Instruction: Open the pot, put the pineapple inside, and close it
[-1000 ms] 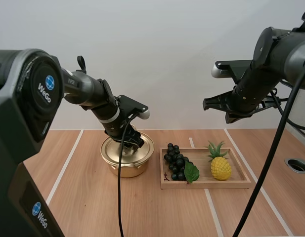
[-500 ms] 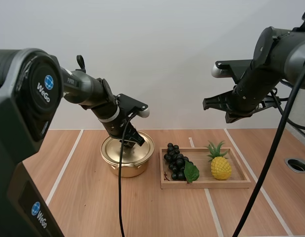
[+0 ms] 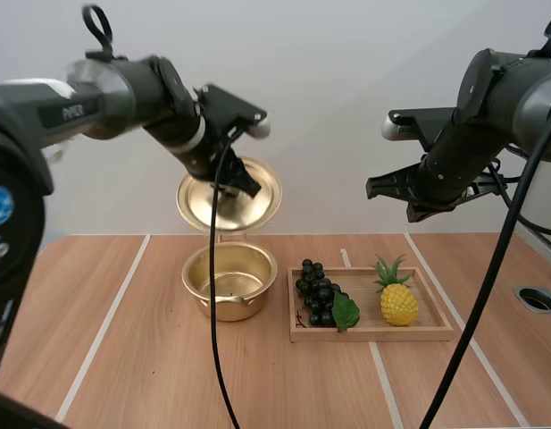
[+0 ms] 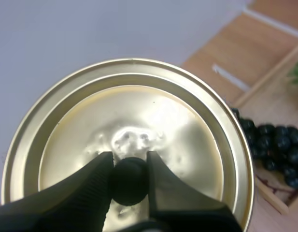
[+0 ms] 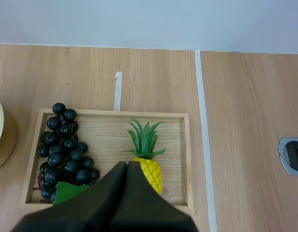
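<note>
**Now: lid up in the left end effector, pineapple lying in the tray**

The left end effector (image 4: 129, 165) has its two black fingers closed partway, pinching the round black knob (image 4: 129, 182) of the golden lid (image 4: 139, 106) between their ribbed inner faces. The lid hangs in the air from that grip. It is tilted steeply, so its knob side faces back toward the arm. Straight below this end effector the golden pot (image 3: 226, 308) stands open on the table (image 3: 141, 357), well apart from the lid. Past the lid's rim in the left wrist view, some of the dark grapes (image 3: 319, 293) and an edge of the wooden tray (image 3: 373, 335) show.

The right end effector (image 5: 127, 165) has its fingers pressed together into one dark wedge and grips nothing. It hovers high above the table, well apart from everything on it. Directly beneath it the pineapple (image 3: 399, 302) lies in the wooden tray, its yellow body nearest the fingertips and its green crown pointing away from them. The bunch of grapes, with a green leaf (image 3: 346, 312) against it, lies in the same tray just beside the pineapple, on the side toward the pot. The pot stands just beside the tray on that side.
</note>
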